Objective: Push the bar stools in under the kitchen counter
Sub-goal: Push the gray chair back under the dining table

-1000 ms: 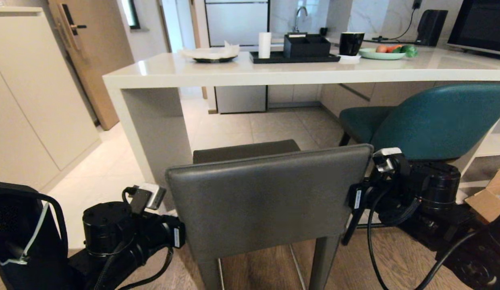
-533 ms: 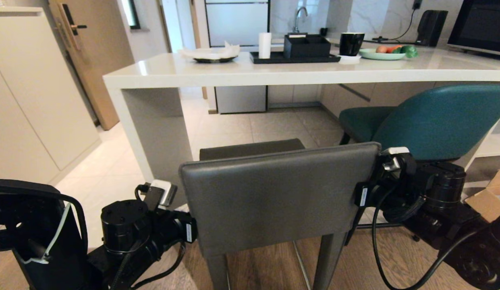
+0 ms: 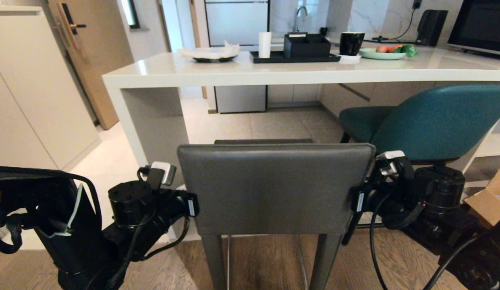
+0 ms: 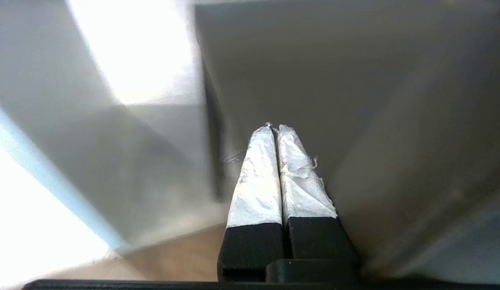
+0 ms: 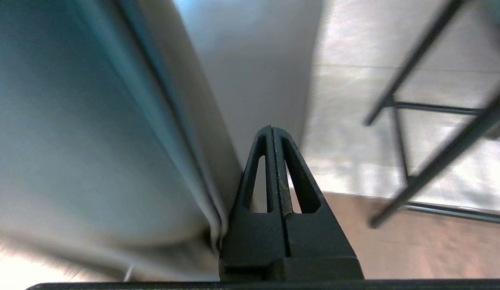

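The dark grey bar stool (image 3: 274, 189) stands right in front of me, its square back level and facing the kitchen counter (image 3: 217, 72), its seat short of the slab edge. My two arms flank that back. The left arm's wrist (image 3: 181, 205) presses at its left edge and the right arm's wrist (image 3: 366, 197) at its right edge. The left gripper (image 4: 274, 129), with white-wrapped fingertips, is shut and empty beside the grey stool side (image 4: 354, 80). The right gripper (image 5: 272, 129) is shut and empty against the stool's other side (image 5: 92, 121). The teal bar stool (image 3: 439, 121) stands at the right, partly under the counter.
The counter's white end leg (image 3: 153, 133) stands left of the grey stool. On top are a black tray (image 3: 294, 58), a black cup (image 3: 351, 42) and a plate of vegetables (image 3: 380, 54). A cardboard box (image 3: 489, 199) lies at the right. Thin black legs (image 5: 431, 121) of the teal stool are close by.
The left arm has pushed forward and the grey stool's left side has swung toward the counter, so its back now sits square. The right arm has barely moved.
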Available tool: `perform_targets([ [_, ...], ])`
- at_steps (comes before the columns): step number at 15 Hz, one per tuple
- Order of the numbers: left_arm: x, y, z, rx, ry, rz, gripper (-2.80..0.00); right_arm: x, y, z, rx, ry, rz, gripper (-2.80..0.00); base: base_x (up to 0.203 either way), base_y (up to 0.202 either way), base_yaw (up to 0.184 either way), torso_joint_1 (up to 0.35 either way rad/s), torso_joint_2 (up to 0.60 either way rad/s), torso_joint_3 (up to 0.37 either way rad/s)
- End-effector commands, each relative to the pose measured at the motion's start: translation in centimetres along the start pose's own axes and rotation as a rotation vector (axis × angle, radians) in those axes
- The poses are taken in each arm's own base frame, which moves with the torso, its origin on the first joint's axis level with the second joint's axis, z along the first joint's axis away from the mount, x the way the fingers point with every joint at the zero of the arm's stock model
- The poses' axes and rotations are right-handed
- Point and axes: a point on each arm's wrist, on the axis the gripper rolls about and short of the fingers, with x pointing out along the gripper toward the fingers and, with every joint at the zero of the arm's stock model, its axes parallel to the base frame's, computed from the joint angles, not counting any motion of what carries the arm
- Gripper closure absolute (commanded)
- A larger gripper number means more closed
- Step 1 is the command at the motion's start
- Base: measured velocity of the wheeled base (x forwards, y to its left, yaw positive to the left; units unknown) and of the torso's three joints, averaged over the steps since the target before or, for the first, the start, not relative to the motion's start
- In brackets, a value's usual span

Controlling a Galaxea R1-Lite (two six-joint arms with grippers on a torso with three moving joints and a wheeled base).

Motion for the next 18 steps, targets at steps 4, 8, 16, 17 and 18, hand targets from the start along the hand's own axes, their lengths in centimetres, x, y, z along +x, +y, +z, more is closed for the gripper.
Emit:
perform_targets([
  [4,-0.4,0.9,-0.3,0.005,0.023,0.035,0.0,1.0,-0.2,-0.2,0.001,-0.002,-0.017,0.0,0.0,0.0,0.0,0.0,0.0,0.0],
  [8,-0.7,1.2,-0.4,0.005,0.034,0.043,0.0,2.9,-0.3,0.2,0.002,-0.025,-0.031,0.0,0.0,0.0,0.0,0.0,0.0,0.0],
  [16,-0.4,1.7,-0.8,0.005,0.045,0.055,0.0,4.9,-1.7,-0.1,0.007,-0.028,-0.076,0.0,0.0,0.0,0.0,0.0,0.0,0.0],
  [17,-0.2,1.9,-0.8,0.004,0.043,0.059,0.0,4.8,-1.7,-0.2,0.007,-0.023,-0.077,0.0,0.0,0.0,0.0,0.0,0.0,0.0],
  [18,0.0,2.2,-0.6,0.001,0.031,0.065,0.0,4.6,-1.6,-0.2,0.007,-0.024,-0.076,0.0,0.0,0.0,0.0,0.0,0.0,0.0],
])
